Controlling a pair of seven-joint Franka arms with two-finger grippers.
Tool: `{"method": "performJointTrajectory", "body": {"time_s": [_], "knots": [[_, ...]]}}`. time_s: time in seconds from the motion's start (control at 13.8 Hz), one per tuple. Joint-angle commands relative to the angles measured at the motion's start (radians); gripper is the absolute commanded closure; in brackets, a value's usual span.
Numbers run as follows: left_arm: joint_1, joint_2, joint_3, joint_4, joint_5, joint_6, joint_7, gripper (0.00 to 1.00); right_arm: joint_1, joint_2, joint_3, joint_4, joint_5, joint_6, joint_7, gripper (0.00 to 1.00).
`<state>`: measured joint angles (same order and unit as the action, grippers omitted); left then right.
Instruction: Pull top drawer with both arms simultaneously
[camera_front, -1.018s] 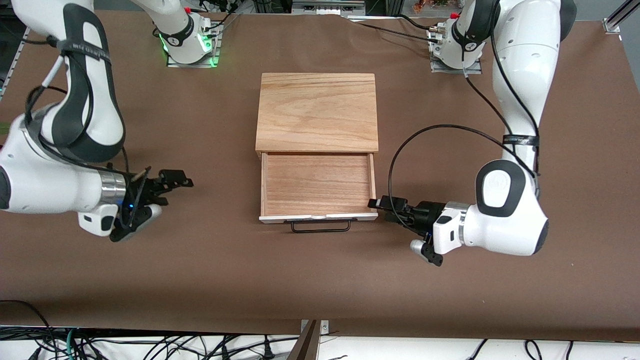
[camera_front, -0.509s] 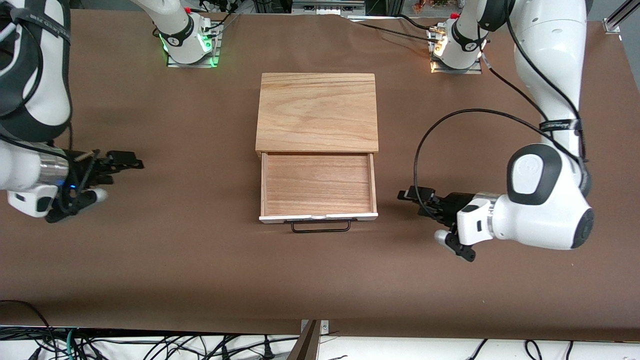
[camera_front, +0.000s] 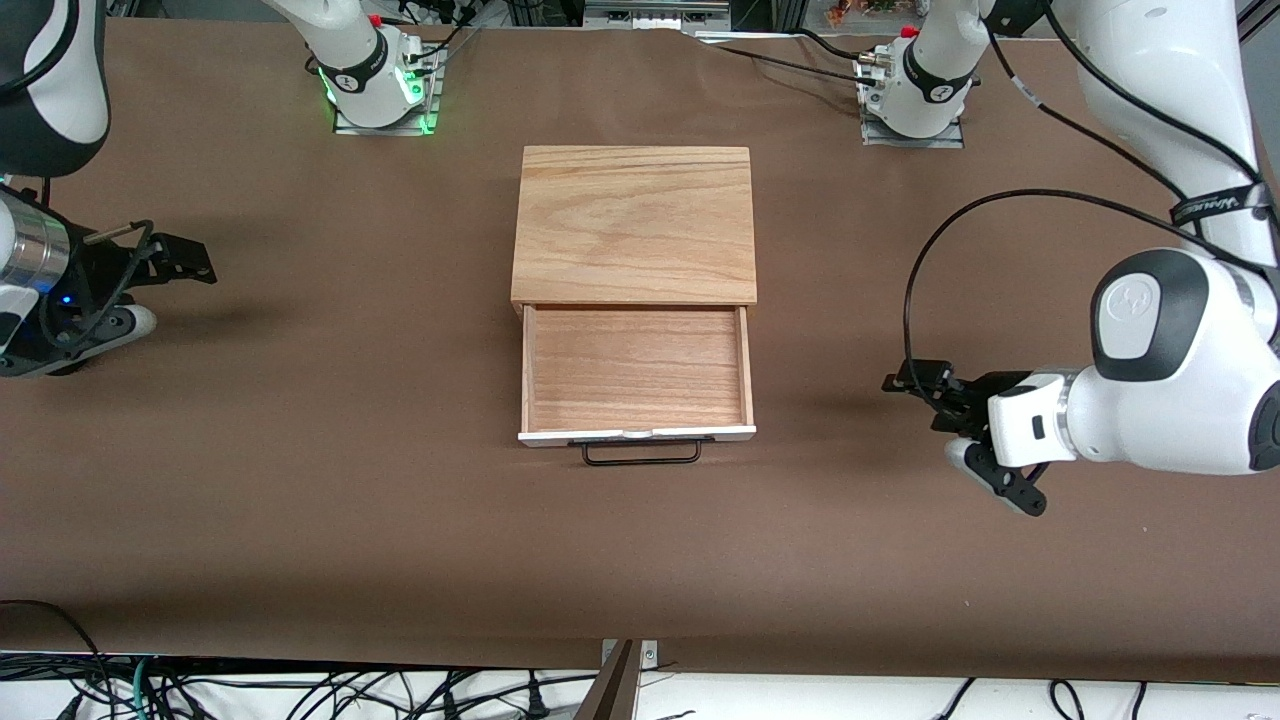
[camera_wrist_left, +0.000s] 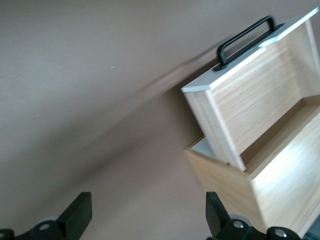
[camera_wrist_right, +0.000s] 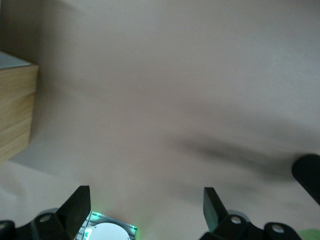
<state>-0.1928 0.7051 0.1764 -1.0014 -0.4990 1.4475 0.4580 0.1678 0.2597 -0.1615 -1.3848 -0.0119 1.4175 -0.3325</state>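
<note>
The top drawer (camera_front: 636, 368) stands pulled out of the wooden box (camera_front: 634, 224), toward the front camera. Its white front panel (camera_front: 637, 434) and black wire handle (camera_front: 640, 454) face that camera. The drawer is empty inside. My left gripper (camera_front: 912, 380) is open and empty over the table, well apart from the drawer, toward the left arm's end. The left wrist view shows the drawer (camera_wrist_left: 250, 105), its handle (camera_wrist_left: 245, 40) and my open left gripper (camera_wrist_left: 147, 220). My right gripper (camera_front: 190, 260) is open and empty over the table, toward the right arm's end. The right wrist view also shows my right gripper (camera_wrist_right: 145, 215) open.
The brown table (camera_front: 400, 520) carries only the box. The right arm's base (camera_front: 380, 85) glows green and shows in the right wrist view (camera_wrist_right: 107, 231). The left arm's base (camera_front: 912, 95) stands at the same edge. A box corner (camera_wrist_right: 15, 110) shows in the right wrist view.
Both grippers have drawn away from the drawer, each toward its own end of the table. The drawer has stayed open and has not moved.
</note>
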Motion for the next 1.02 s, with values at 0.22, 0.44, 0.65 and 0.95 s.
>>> {"method": "performJointTrajectory", "body": {"time_s": [0.22, 0.44, 0.65, 0.95], "knots": [[0.016, -0.120, 0.006, -0.060, 0.203, 0.008, 0.034, 0.00, -0.211, -0.267, 0.247, -0.338, -0.074, 0.119, 0.144, 0.00], [0.045, -0.168, 0.006, -0.060, 0.232, 0.013, 0.031, 0.00, -0.154, -0.270, 0.150, -0.338, 0.008, 0.186, 0.184, 0.00], [0.050, -0.226, 0.014, -0.060, 0.299, 0.013, 0.031, 0.00, -0.142, -0.272, 0.137, -0.292, 0.004, 0.198, 0.171, 0.00], [0.050, -0.300, 0.006, -0.078, 0.500, -0.039, -0.004, 0.00, -0.142, -0.275, 0.137, -0.280, -0.013, 0.242, 0.148, 0.00]]}}
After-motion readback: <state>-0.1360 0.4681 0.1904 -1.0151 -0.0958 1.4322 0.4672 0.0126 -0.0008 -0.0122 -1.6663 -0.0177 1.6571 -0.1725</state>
